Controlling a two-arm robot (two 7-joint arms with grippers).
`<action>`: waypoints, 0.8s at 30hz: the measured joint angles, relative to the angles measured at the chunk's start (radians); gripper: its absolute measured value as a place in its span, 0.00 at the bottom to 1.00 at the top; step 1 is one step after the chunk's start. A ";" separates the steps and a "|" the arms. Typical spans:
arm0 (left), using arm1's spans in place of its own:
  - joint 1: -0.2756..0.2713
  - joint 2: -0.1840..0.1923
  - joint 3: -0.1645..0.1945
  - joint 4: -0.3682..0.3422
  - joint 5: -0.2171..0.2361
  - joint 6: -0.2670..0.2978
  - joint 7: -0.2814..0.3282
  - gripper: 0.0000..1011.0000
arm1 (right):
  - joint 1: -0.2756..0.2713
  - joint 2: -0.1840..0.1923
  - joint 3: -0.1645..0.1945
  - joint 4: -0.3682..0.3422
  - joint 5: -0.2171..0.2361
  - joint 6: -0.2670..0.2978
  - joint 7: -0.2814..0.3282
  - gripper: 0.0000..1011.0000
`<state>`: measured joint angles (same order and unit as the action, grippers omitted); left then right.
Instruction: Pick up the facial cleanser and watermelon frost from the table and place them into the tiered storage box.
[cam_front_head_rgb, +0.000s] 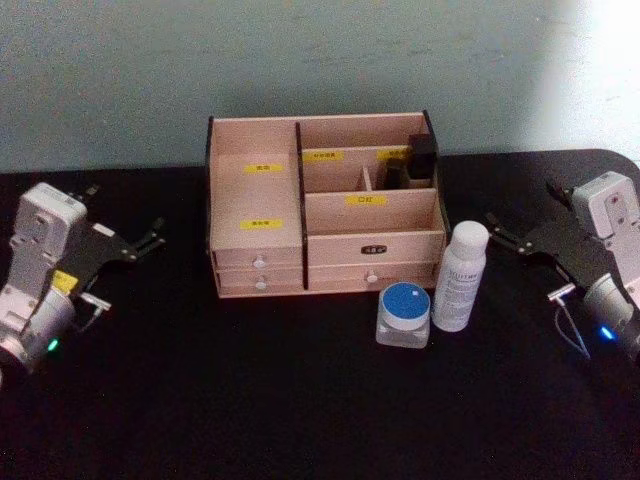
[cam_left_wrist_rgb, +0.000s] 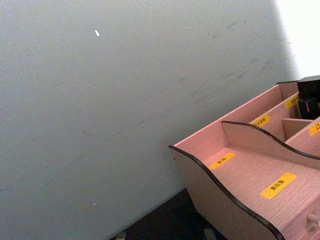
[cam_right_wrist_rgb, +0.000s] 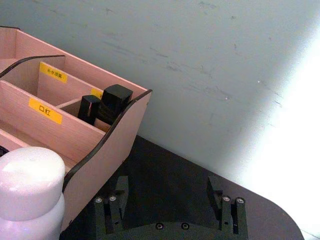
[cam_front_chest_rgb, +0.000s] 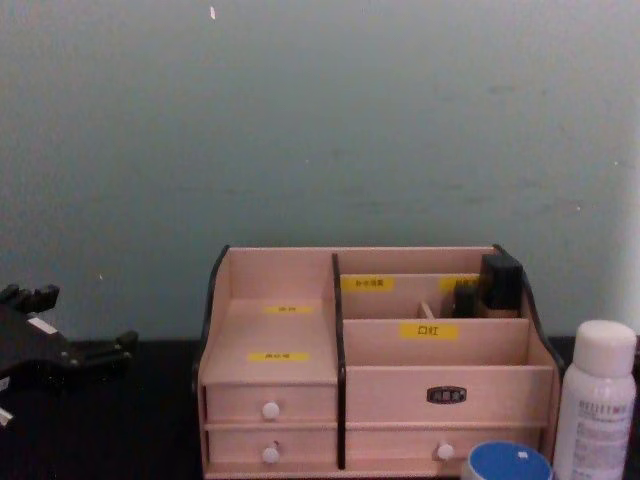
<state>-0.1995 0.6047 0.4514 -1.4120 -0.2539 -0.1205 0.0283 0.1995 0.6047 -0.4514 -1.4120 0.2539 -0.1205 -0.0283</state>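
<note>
Fronting the tiered storage box (cam_front_head_rgb: 255, 195): white bottle (cam_front_head_rgb: 462, 275), blue-lidded jar (cam_front_head_rgb: 404, 312).

The tiered storage box (cam_front_head_rgb: 340, 245), pale wood with dark edges, yellow labels and white-knobbed drawers, stands upright at centre frame in the head view, drawers closed. The white capped bottle (cam_front_head_rgb: 461, 277) stands upright at the box's lower right corner. The blue-lidded clear jar (cam_front_head_rgb: 404, 313) sits just left of the bottle, below the box.

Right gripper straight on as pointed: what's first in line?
Probably the wall behind the table, right of the tiered storage box, with the white bottle well off the line. Depth unclear; the right gripper might slip past toward the wall.
</note>
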 joint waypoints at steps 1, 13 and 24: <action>0.000 0.000 0.000 0.000 0.000 0.000 0.000 0.99 | 0.000 0.000 0.000 0.000 0.000 0.000 0.000 0.99; 0.000 0.000 0.000 0.000 0.000 0.000 0.000 0.99 | 0.000 0.000 0.000 0.000 0.000 0.000 0.000 0.99; 0.000 0.000 0.000 0.000 0.000 0.000 0.000 0.99 | 0.000 0.000 0.000 0.000 0.000 0.000 0.000 0.99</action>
<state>-0.1995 0.6047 0.4514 -1.4120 -0.2539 -0.1205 0.0283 0.1996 0.6047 -0.4514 -1.4120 0.2539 -0.1205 -0.0283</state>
